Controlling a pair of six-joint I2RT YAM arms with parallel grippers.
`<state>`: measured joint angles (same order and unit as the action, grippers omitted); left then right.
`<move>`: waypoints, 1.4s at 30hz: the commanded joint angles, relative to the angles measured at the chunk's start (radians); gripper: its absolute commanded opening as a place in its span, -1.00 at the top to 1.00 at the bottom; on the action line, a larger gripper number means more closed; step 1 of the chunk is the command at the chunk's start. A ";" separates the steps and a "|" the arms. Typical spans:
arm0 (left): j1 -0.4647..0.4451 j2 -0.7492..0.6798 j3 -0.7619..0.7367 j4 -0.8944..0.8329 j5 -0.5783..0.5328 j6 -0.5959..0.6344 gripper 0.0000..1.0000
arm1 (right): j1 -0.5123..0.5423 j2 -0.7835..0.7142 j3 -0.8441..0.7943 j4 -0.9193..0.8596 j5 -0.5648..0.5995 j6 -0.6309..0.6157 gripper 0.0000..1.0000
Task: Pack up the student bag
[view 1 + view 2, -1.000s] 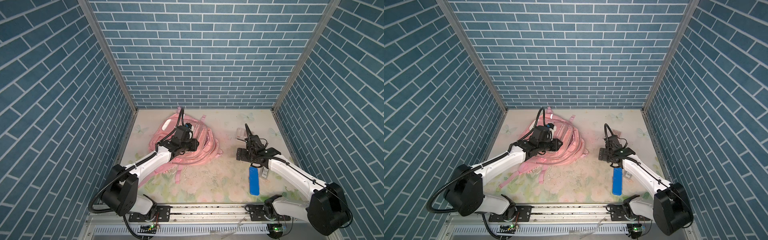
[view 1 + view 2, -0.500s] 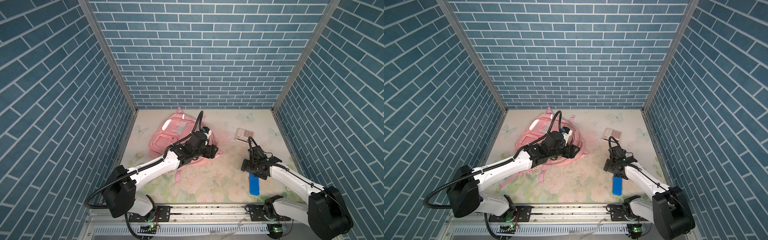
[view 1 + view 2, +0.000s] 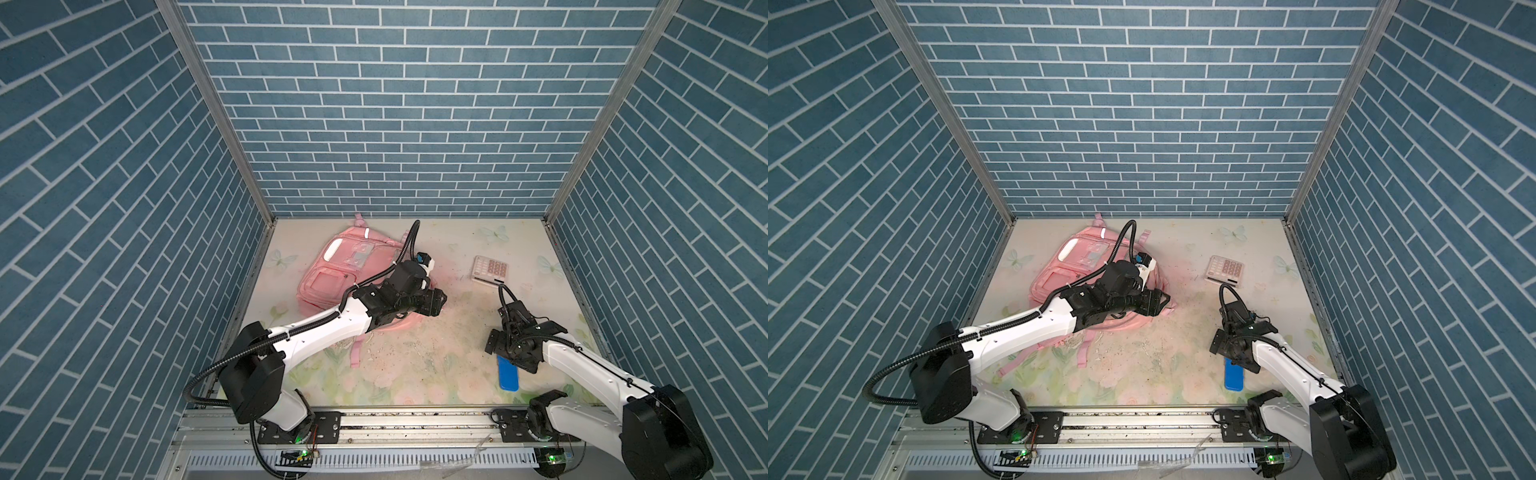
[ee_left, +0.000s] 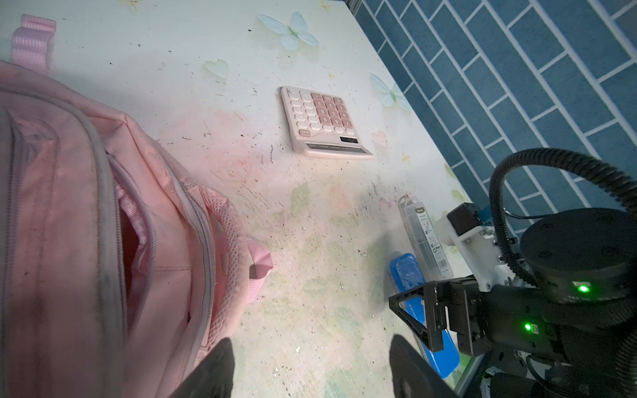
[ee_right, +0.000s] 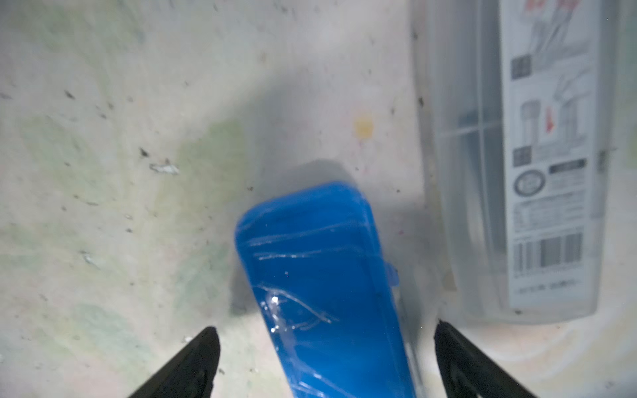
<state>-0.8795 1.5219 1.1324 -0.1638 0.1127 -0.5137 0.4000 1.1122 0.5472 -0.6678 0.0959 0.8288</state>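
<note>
left gripper (image 4: 312, 372): jaws are spread wide, empty, beside soft pink fabric backpack (image 4: 69, 206) | right gripper (image 5: 325, 360): jaws are held wide astride oblong blue plastic case (image 5: 320, 258)

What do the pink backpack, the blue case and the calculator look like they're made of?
The student bag: soft woven fabric, matte; it creases, with mesh padding and zips. The blue case: hard glossy plastic, probably; highlights and fine scratches. The calculator: smooth matte plastic, likely; moulded keys.
</note>
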 commanded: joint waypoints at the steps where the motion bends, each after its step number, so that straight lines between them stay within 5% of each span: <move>1: -0.004 0.005 0.031 -0.008 -0.016 0.009 -0.44 | -0.009 0.049 0.124 0.011 0.124 -0.056 -0.95; 4: -0.003 -0.002 0.027 -0.008 -0.028 0.011 -0.45 | -0.039 0.127 0.238 0.042 0.148 -0.123 -0.95; 7: -0.001 -0.006 0.017 -0.004 -0.039 0.002 -0.45 | -0.100 0.180 0.294 0.165 0.037 -0.095 -0.95; 11: 0.010 -0.002 0.013 0.004 -0.043 -0.019 -0.45 | -0.151 0.234 0.287 0.446 -0.114 0.106 -0.96; 18: 0.046 -0.028 -0.023 0.010 -0.051 -0.050 -0.46 | -0.185 0.397 0.325 0.562 -0.116 0.542 -0.89; 24: 0.079 -0.067 -0.082 0.028 -0.052 -0.077 -0.46 | -0.187 0.454 0.264 0.730 -0.118 0.713 -0.70; 31: 0.101 -0.071 -0.097 0.020 -0.049 -0.081 -0.46 | -0.188 0.550 0.294 0.777 -0.119 0.729 -0.44; 42: 0.112 -0.101 -0.076 -0.068 -0.128 -0.046 -0.46 | -0.188 0.628 0.331 0.774 -0.134 0.685 0.43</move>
<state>-0.7761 1.4498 1.0485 -0.1799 0.0395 -0.5819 0.2146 1.7306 0.8562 0.1429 -0.0414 1.5108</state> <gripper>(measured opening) 0.729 0.308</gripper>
